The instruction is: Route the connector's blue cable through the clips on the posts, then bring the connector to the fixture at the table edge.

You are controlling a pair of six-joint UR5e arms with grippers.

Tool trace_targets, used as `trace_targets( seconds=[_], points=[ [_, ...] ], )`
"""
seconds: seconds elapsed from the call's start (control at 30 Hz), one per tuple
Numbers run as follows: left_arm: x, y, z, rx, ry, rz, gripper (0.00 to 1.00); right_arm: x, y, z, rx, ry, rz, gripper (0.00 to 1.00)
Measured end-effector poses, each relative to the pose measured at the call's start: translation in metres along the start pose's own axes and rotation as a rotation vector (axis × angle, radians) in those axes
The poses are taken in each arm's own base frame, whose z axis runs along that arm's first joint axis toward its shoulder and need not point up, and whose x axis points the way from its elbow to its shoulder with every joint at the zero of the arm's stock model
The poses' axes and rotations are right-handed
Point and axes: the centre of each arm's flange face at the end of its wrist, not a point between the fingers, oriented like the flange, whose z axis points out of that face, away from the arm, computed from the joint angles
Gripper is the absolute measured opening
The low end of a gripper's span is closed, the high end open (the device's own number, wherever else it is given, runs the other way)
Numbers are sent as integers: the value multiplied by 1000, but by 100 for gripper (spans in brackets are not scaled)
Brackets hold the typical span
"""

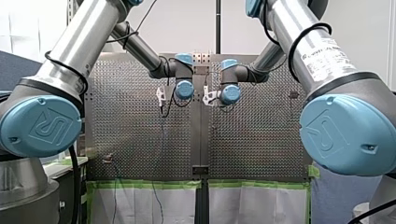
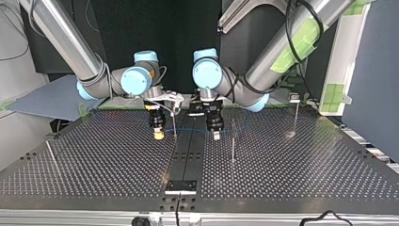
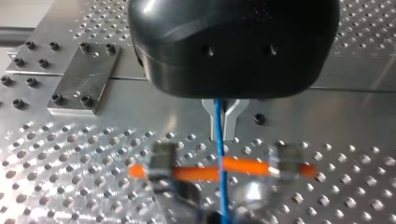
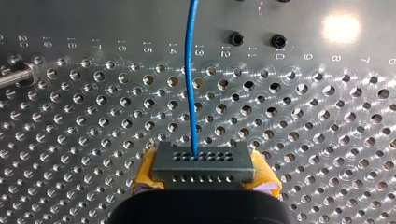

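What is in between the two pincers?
In the top view a thin post stands between my right pincer and my left pincer, nearer the right one. The blue cable also runs across that gap.

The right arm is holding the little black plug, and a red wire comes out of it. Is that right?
Not quite. The wire is blue, not red. The right wrist view shows it coming out of the black plug, which my right end effector holds between its yellow pads.
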Motion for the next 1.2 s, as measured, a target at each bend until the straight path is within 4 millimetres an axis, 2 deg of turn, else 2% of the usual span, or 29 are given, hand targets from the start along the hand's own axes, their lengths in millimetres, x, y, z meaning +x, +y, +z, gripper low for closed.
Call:
trace_targets(
  seconds=[0.3,0.5,0.87,1.2],
  points=[
    [13,6,-5,-4,2,1,0,-2,1,-1,-5,-15,-8,0],
    [29,11,-14,20,11,10,0,-7,1,-4,-7,-27,-15,0],
    [46,14,-28,43,34,36,0,-20,1,-11,-11,-55,-28,0],
    [62,17,-43,69,48,44,0,-24,-5,-19,-20,-78,-51,0]
  ],
)
